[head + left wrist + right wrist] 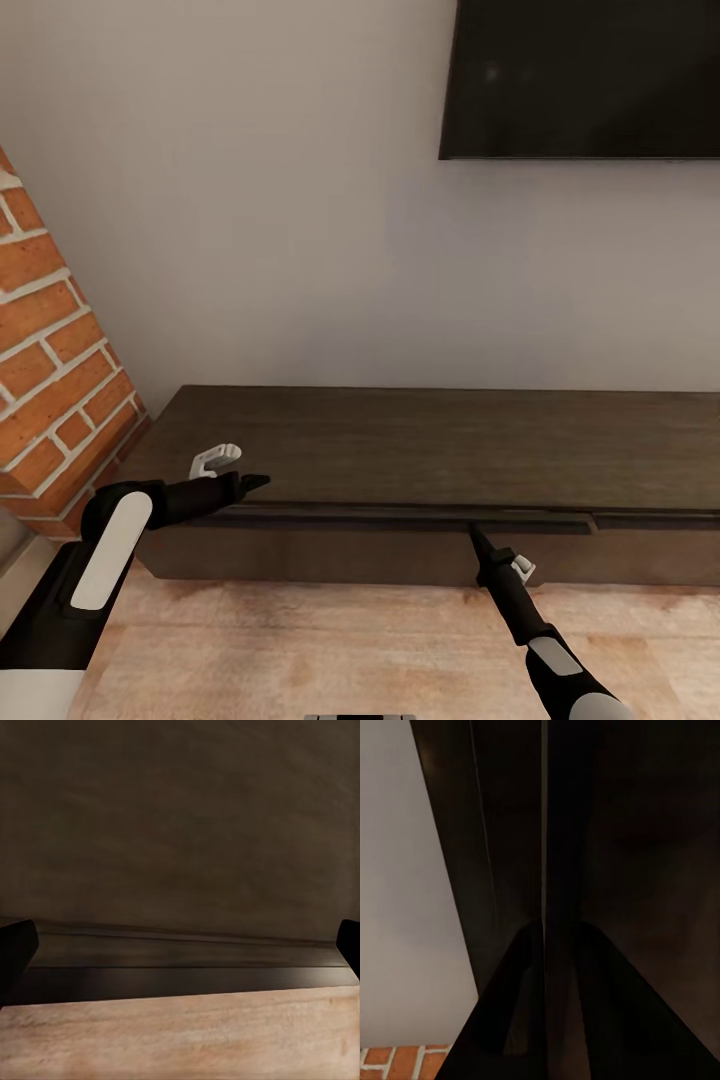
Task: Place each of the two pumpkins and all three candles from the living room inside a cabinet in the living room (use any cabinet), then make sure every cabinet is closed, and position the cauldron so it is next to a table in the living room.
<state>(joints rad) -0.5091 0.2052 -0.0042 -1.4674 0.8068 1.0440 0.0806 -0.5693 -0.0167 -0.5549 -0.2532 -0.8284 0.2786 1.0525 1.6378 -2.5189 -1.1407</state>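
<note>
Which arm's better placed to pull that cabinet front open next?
Probably right. The right claw has its tip at the dark gap under the cabinet top, at the front's upper edge. The left claw sits higher, over the top's left end.

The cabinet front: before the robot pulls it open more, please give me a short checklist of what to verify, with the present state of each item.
1. Robot faces the cabinet: ok, the low dark-brown unit lies straight ahead against the wall.
2. Left front started open: ok, a dark gap runs under the top edge.
3. Right gripper at that gap: ok, its tip sits at the front's upper edge; the right wrist view looks along this edge.
4. Right gripper's hold on the front: cannot tell, its fingers look slightly apart, contact unclear.
5. Left gripper out of the way: not ok, it hovers over the cabinet's top near the front edge.
6. Pumpkins and candles at hand: not ok, none in view.
</note>
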